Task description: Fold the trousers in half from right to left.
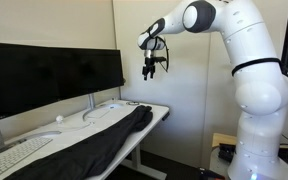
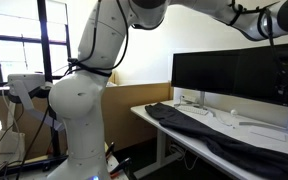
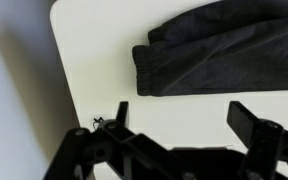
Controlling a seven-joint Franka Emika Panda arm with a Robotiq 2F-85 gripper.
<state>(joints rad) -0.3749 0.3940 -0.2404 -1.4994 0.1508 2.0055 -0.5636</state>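
Gripper: the gripper (image 1: 155, 62) hangs high over the desk's end with its jaws spread wide, holding nothing. In the wrist view bare desk shows between the fingers (image 3: 119, 112).
Trousers: the trousers (image 1: 94, 138) lie stretched lengthwise on the white desk (image 1: 160, 108), at about 7 o'clock from the gripper in an exterior view. In the wrist view a banded end (image 3: 144, 62) sits at about 11 o'clock from the gripper.
Surroundings: the monitors (image 1: 44, 78) stand behind the cloth, and a keyboard (image 1: 14, 152) lies just beside its far part.
Step in hand: judged to be the approach, as the cloth is untouched and unfolded.
Doing it well: the arm should come straight down on one long edge and pinch every layer there. It should lift only enough to clear the cloth, then carry the edge across in a low arc so that edge meets edge.
Risk: limp cloth may drag or bunch, and the keyboard is close.
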